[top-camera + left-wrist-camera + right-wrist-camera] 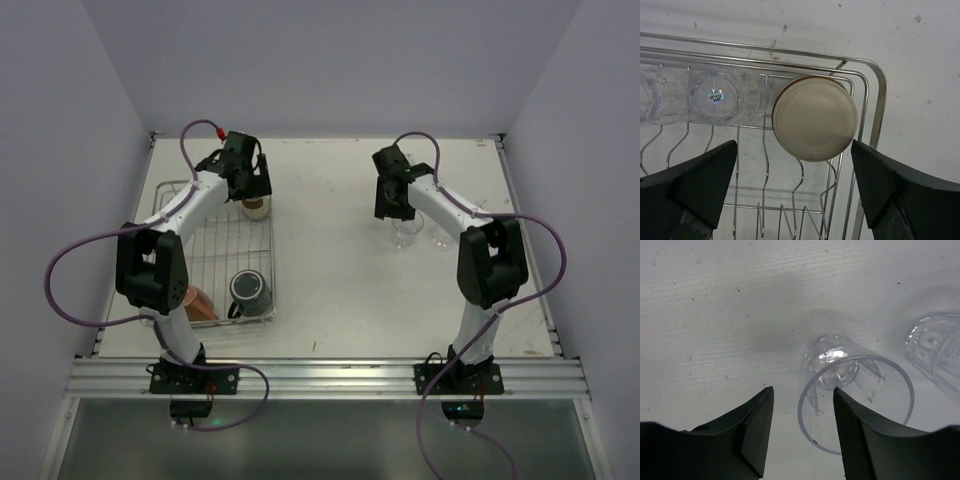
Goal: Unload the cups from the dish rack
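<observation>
The silver wire dish rack (pixel 175 200) stands at the left. In it are a beige-brown cup (pixel 253 206) at its far right corner, a dark handled mug (pixel 249 290) and an orange-red cup (pixel 201 304) at its near end. My left gripper (pixel 246 182) is open above the beige cup (pixel 815 119), which is bottom up, with a finger on either side and not touching. Clear glasses (pixel 715 97) lie along the rack's far wall (pixel 875 100). My right gripper (pixel 803 390) is open over a clear glass (pixel 860 385) standing on the table, its rim between the fingers. A second glass (pixel 935 347) stands beside it.
The white table (pixel 330 250) ends at side walls and a metal rail (pixel 320 375) at the near edge. The two unloaded glasses (pixel 406 230) (pixel 441 236) stand right of centre, under and beside my right arm. Purple cables loop off both arms.
</observation>
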